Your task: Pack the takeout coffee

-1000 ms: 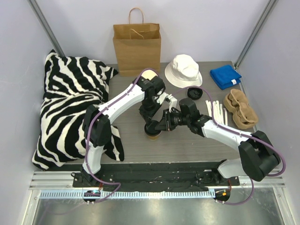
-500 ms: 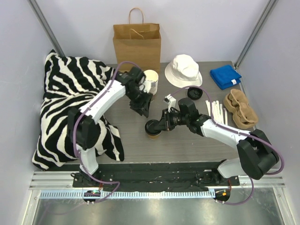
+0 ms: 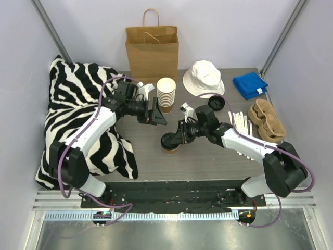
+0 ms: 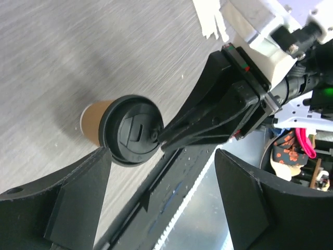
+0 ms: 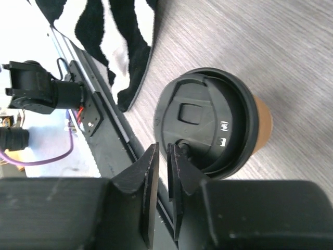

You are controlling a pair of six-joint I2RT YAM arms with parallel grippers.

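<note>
At the middle of the table (image 3: 208, 156) we see the right gripper (image 5: 164, 149) with its fingers almost pressed together, empty, at the black lid (image 5: 203, 122) on the coffee cup (image 5: 261, 122). That cup stands upright on the grey wood, its brown side showing below the lid. Our left gripper (image 3: 157, 113) hangs apart from it, farther back and to the left. Its fingers are spread wide with nothing between them, just beside the stack of paper cups (image 3: 166, 94). Behind the stack stands a paper bag (image 3: 152, 52); a zebra cushion (image 3: 78, 114) lies along the left edge.
</note>
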